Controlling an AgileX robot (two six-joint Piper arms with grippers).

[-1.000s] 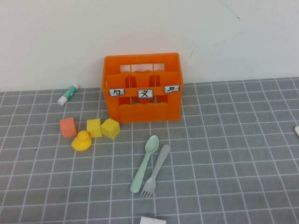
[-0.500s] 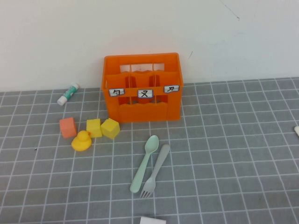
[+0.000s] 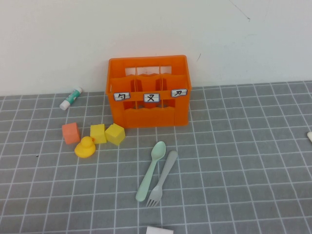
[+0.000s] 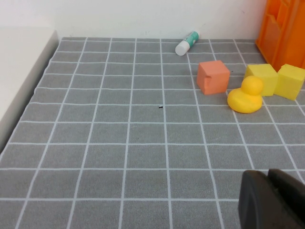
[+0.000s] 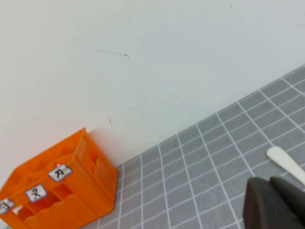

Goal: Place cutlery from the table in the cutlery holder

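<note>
Spoon (image 3: 151, 170) and fork (image 3: 162, 179) lie touching on the tabletop (image 3: 243, 161) before the cutlery holder (image 3: 148, 91); left claw (image 4: 271, 200) and right claw (image 5: 276, 202), both fully shut and neither visibly holding anything, should pinch one handle singly.

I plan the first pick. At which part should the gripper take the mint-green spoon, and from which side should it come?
Probably the spoon at mid-handle, from above. It lies flat on the table, its tail close beside the fork, so a pinch across the upper handle has more room. Left gripper and right gripper show only in the wrist views.
</note>
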